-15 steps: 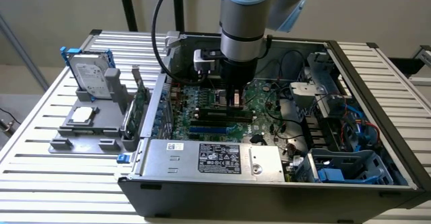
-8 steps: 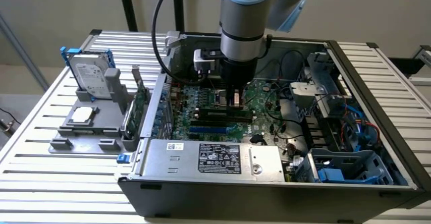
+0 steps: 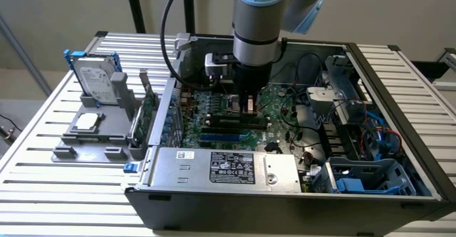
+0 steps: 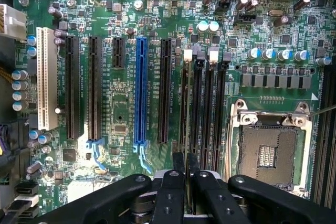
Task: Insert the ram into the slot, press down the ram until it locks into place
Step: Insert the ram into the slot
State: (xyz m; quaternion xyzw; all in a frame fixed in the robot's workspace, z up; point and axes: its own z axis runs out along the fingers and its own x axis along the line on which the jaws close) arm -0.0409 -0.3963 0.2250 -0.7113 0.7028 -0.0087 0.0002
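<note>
Sitting clamped in tool [image 4: 185,162], ram [image 4: 186,198] (edge-on) hangs over mobo's mem slots [image 4: 207,108].

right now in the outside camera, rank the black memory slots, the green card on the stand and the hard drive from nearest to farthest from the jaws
1. black memory slots, right beneath
2. green card, off toward the exterior view's left
3. hard drive, farther left still
</note>
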